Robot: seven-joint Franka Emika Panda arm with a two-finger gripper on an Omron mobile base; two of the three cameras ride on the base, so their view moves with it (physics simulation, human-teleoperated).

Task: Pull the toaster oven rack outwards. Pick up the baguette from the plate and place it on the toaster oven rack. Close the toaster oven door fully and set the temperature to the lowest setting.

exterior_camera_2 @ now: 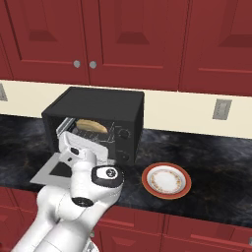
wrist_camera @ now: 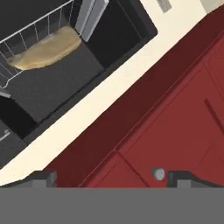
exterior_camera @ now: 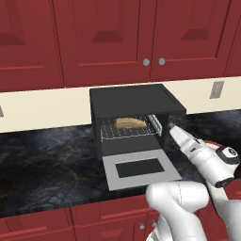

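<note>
Pincer (exterior_camera: 173, 124): we find it out in front of the toaster oven's open cavity, above the lowered door. In the hand view its two dark tips sit wide apart at the bottom corners with nothing between them, so we record it as spread and holding nothing.

Toaster oven: matte black box on the dark marbled counter (exterior_camera: 47, 160), against the cream backsplash (exterior_camera: 42, 106).

Toaster oven door (exterior_camera: 140, 169): grey panel with dark window, dropped fully down and lying flat toward us.

Toaster oven rack (exterior_camera: 129, 132): silver wire grid, its front edge at the mouth of the cavity; how far it stands out we cannot tell.

Baguette (exterior_camera: 130, 123): tan, lying on the rack inside the cavity; we also see it in the hand view (wrist_camera: 46, 49), resting on the wires.

Knobs (exterior_camera_2: 124, 133): two round dark dials on the right-hand panel, one above the other.

Plate (exterior_camera_2: 166, 180): white with orange-red rim, on the counter just right of the oven, bare.

Cabinets (exterior_camera: 108, 37): red doors above, with round grey pulls.

Wall outlet (exterior_camera_2: 220, 109): on the backsplash, right of the oven.
</note>
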